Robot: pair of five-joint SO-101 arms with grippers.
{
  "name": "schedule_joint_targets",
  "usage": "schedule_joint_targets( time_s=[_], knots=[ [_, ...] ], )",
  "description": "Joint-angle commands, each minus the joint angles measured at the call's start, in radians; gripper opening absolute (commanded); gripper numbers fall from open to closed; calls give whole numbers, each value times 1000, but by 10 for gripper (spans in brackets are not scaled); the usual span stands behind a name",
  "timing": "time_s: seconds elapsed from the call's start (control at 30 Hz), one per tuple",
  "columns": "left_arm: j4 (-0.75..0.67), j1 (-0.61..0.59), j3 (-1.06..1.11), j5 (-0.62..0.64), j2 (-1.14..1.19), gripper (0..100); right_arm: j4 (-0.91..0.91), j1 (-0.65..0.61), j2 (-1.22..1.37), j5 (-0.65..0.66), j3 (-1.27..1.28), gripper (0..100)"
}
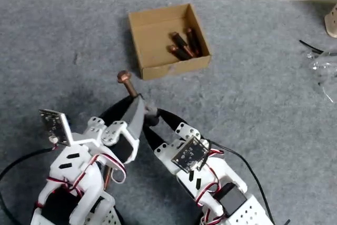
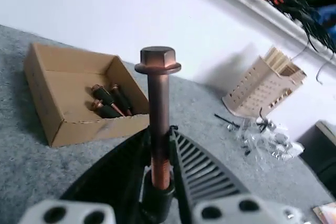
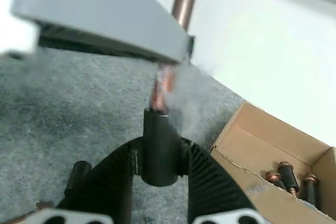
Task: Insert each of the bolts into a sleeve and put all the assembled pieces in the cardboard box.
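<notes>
Left end effector [image 2: 159, 139] clenched on a long copper hex-head bolt [image 2: 158, 93], right end effector [image 3: 159, 156] clamped round a black cylindrical sleeve [image 3: 157, 140]!
They meet nose to nose at the near middle of the grey carpeted counter [image 1: 253, 93], the bolt's threaded tip right at the sleeve's mouth. On the far side, the open brown cardboard box [image 1: 152, 35] holds three assembled pieces [image 1: 184, 45] along its right.

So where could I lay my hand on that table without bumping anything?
Bare mat lies left of the cardboard box, and between the box and the plastic bags. Crowded just before the box, where left fingers hold the bolt and right fingers the sleeve.
</notes>
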Motion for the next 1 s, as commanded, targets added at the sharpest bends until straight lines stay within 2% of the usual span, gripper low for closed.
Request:
schedule_joint_targets(
  time_s=[0.0,0.5,0.8,0.97],
  knots=[
    [5,35,-44,3,2,5,-44,8,-19,-9,-13,4],
    [6,27,65,-8,2,5,-44,15,-19,-9,-16,4],
    [12,33,73,-161,-22,5,-44,15,-19,-11,-18,4],
    [18,30,110,-155,-22,5,-44,15,-19,-11,-19,4]
  ],
)
